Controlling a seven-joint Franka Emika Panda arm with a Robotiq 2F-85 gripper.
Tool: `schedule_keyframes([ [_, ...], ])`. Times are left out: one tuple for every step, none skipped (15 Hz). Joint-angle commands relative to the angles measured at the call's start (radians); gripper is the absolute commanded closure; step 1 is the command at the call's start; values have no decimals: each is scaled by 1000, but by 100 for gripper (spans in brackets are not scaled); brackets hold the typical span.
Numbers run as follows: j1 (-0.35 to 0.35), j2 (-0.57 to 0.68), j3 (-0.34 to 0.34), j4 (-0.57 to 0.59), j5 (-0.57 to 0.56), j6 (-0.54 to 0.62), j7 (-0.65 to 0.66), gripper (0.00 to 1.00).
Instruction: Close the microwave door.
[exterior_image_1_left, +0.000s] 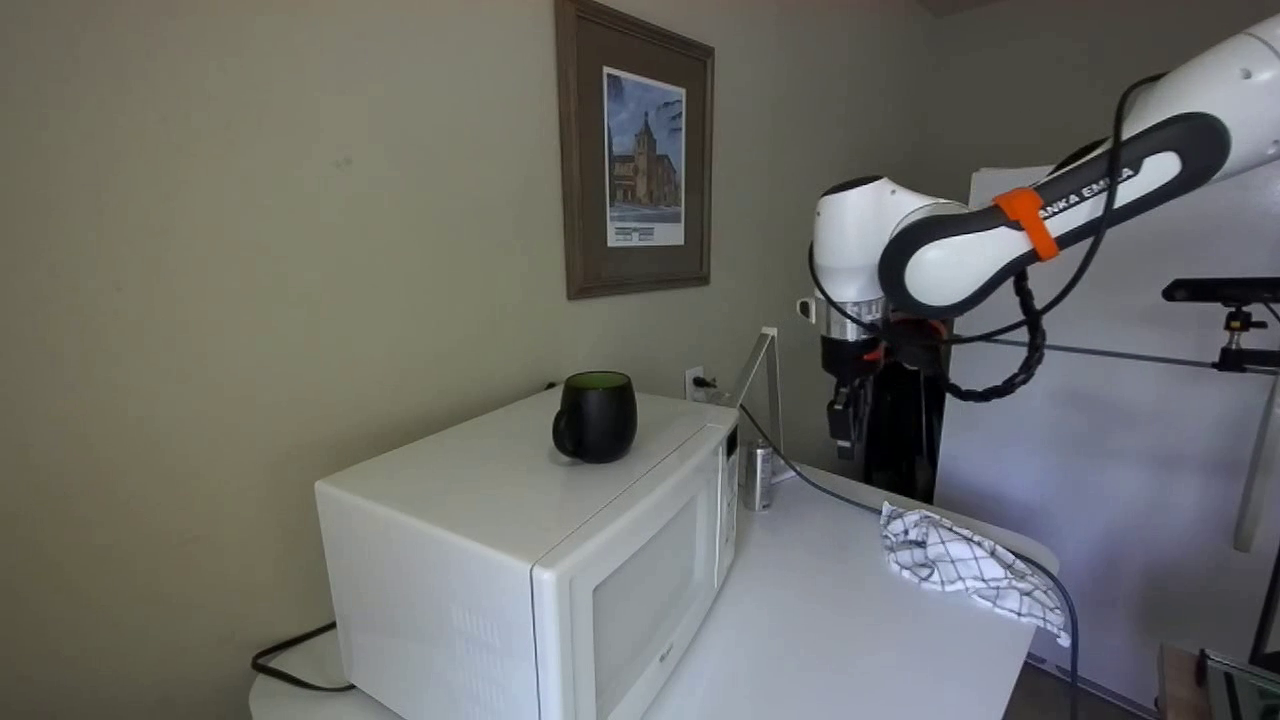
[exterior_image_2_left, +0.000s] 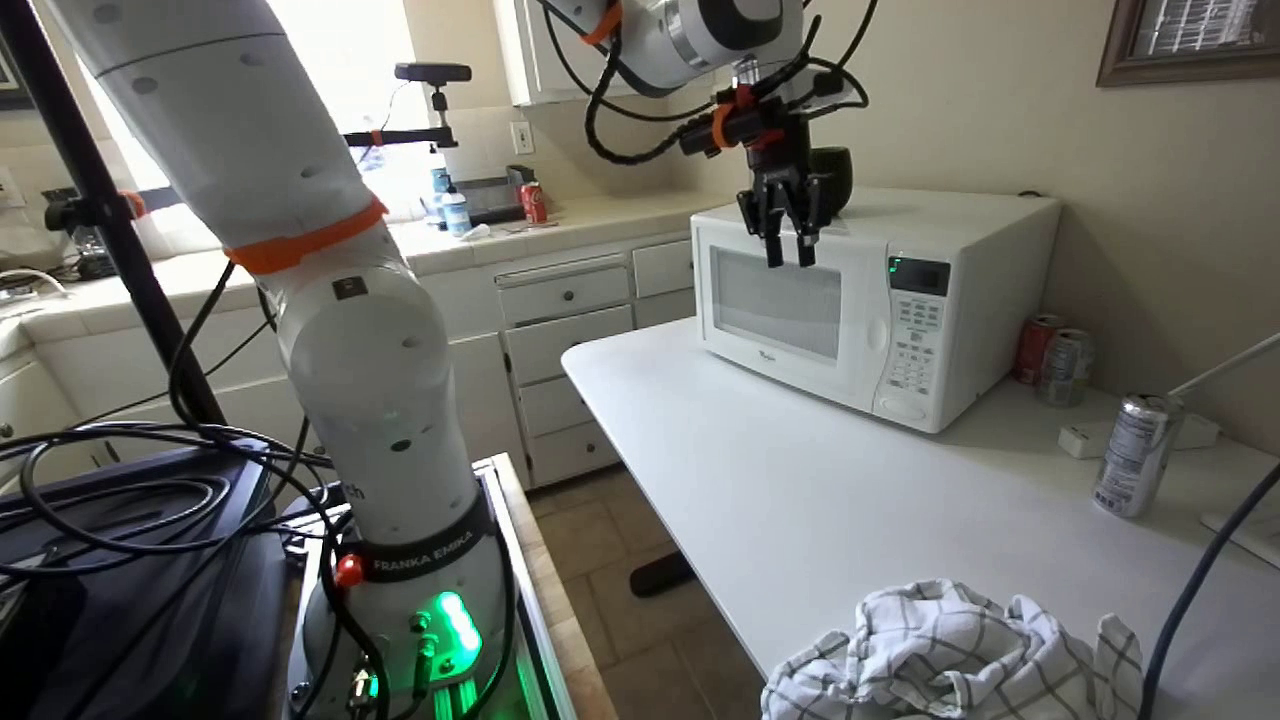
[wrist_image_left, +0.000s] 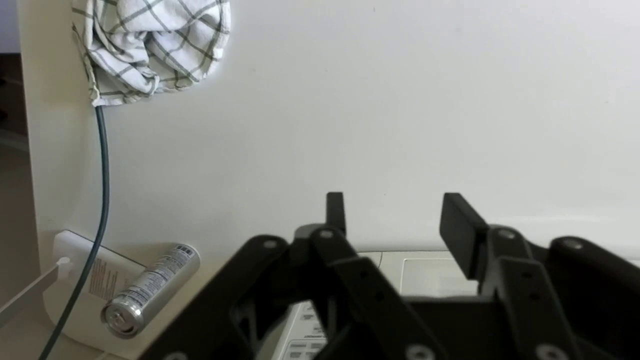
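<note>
The white microwave (exterior_image_1_left: 430, 570) stands on the white table (exterior_image_2_left: 820, 460); it also shows in an exterior view (exterior_image_2_left: 1000, 250). Its door (exterior_image_1_left: 650, 590), with a pale grey window, looks flush with the body in both exterior views; it also shows in an exterior view (exterior_image_2_left: 775, 300). The lower part of the door (wrist_image_left: 425, 275) and some keypad show at the bottom of the wrist view, partly hidden by the fingers. My black gripper (exterior_image_2_left: 790, 250) points down in front of the microwave, apart from it in an exterior view (exterior_image_1_left: 845, 445). In the wrist view the gripper (wrist_image_left: 392, 210) is open and empty.
A dark mug (exterior_image_1_left: 597, 420) stands on the microwave. A silver can (exterior_image_2_left: 1135, 455) stands on the table beside it, with two cans (exterior_image_2_left: 1050, 358) farther back. A checked towel (exterior_image_2_left: 940, 650) and a dark cable (wrist_image_left: 104, 175) lie near the table's end.
</note>
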Motion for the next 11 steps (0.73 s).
schedule_keyframes([
  [18, -234, -18, -214, 105, 99, -166, 16],
  [33, -280, -33, -247, 150, 105, -230, 7],
  [45, -319, -45, -271, 185, 103, -282, 1],
  [57, -351, -59, -286, 219, 88, -328, 0],
  [71, -390, -73, -306, 244, 77, -380, 0],
  [83, -413, -86, -311, 259, 62, -427, 0],
  [45, -327, -47, -252, 216, 71, -341, 0],
  [56, -358, -59, -268, 229, 71, -375, 0],
  [61, -380, -67, -281, 235, 71, -392, 0],
  [65, -392, -71, -288, 237, 71, -400, 0],
  [67, -398, -72, -293, 238, 71, -404, 0],
])
